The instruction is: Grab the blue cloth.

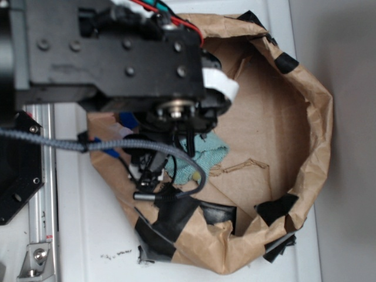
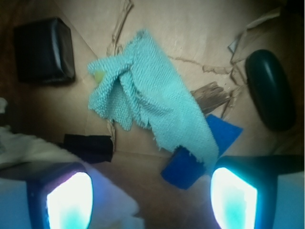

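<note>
The blue cloth (image 2: 147, 95) is a pale aqua terry washcloth with frayed edges and a small yellowish spot. It lies crumpled on the brown paper floor, running from upper left to lower right in the wrist view. Its lower corner drapes over a royal-blue flat block (image 2: 198, 160). In the exterior view the cloth (image 1: 202, 154) shows partly under the arm. My gripper (image 2: 151, 200) is open and empty, above the paper just below the cloth; its right finger (image 2: 233, 200) is close to the cloth's lower corner. In the exterior view the gripper is hidden under the arm.
A dark green oval thing (image 2: 269, 88) lies at the right. A black box (image 2: 45, 50) sits at the upper left. A black tape patch (image 2: 88, 147) and white fluffy material (image 2: 24, 145) are at the left. A crumpled brown paper wall (image 1: 311, 135) rings the area.
</note>
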You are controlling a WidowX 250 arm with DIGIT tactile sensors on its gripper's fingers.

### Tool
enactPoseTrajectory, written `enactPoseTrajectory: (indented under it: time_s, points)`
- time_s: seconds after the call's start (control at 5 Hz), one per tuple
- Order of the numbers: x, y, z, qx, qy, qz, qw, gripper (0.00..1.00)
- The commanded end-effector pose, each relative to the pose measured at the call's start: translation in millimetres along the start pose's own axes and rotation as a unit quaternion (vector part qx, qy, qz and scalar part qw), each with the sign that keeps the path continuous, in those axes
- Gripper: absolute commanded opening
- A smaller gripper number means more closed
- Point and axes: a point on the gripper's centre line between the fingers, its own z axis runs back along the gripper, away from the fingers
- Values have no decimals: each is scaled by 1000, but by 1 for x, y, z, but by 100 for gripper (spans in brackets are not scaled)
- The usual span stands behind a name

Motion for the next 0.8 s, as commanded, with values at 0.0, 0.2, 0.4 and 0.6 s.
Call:
enactPoseTrajectory:
  time_s: [0.0, 0.2, 0.4, 0.6]
  points:
    - [28, 11, 16, 22, -50, 20, 998, 100]
    - [38, -11, -24, 39, -18, -37, 998, 100]
    - [31, -36, -53, 26, -10, -124, 992, 100]
    - [21, -38, -82, 44, 12, -160, 986, 100]
